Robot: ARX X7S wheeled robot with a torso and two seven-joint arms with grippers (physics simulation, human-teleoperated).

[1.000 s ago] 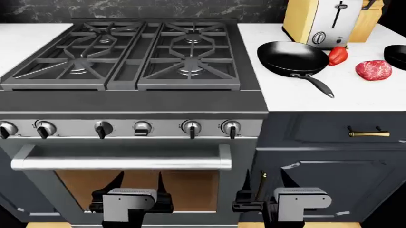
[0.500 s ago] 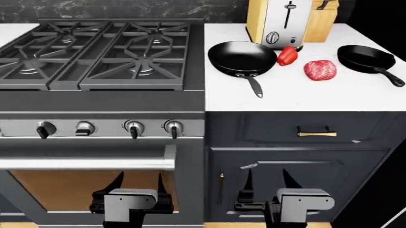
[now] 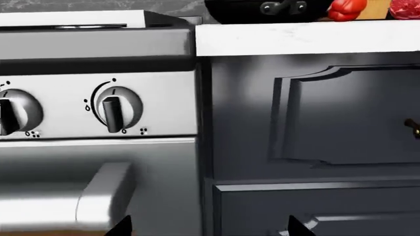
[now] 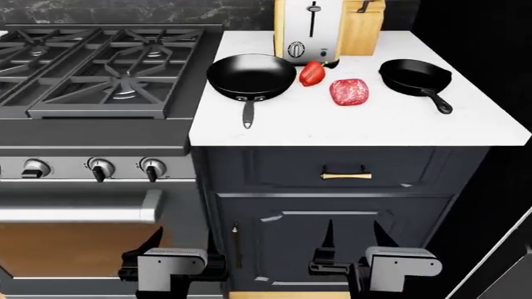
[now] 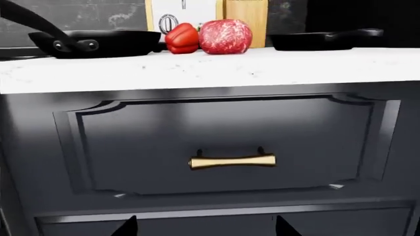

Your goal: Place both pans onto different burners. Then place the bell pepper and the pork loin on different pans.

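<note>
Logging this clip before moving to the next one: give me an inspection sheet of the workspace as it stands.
Surface: white counter right of the stove.
Job's things: wide pan, pepper, pork and small pan all on the counter; burners bare.
Clutter: toaster and wooden block at the back.
Grippers: left pincer and right pincer low before the cabinet, open, empty.
Cables: nothing seen.
Surroundings: dark cabinet, brass drawer handle, oven knobs.

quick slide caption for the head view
Two pans, bell pepper and pork loin on the counter beside the stove, both grippers low.
</note>
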